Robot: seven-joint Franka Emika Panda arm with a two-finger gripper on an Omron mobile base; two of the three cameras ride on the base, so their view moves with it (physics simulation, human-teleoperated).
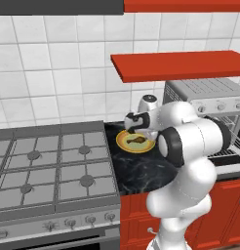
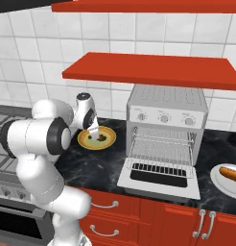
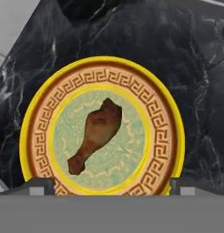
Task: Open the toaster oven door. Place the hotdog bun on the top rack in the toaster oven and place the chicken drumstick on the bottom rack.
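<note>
The chicken drumstick [image 3: 96, 134] lies in the middle of a yellow patterned plate [image 3: 41, 113] on the black counter. My gripper [image 3: 111, 184] hangs open straight above that plate, its fingertips [image 3: 41, 184] spread wide with nothing between them. From the base views the gripper [image 2: 94, 130] hovers just over the plate [image 2: 108, 140] and the drumstick [image 1: 136, 140]. The toaster oven [image 2: 167, 113] stands to the right, its door [image 2: 160, 178] folded down flat. Inside show the top rack [image 2: 163, 137] and the bottom rack [image 2: 163, 154]. The hotdog bun [image 2: 231, 173] rests on a white plate [image 2: 217, 181] at the far right.
A gas stove [image 1: 49, 166] fills the counter left of the plate. Red shelves [image 2: 153, 69] hang above the oven and plate. Red cabinet drawers [image 2: 139, 216] run below the counter. My own arm [image 1: 190, 141] crosses in front of the oven in the left base view.
</note>
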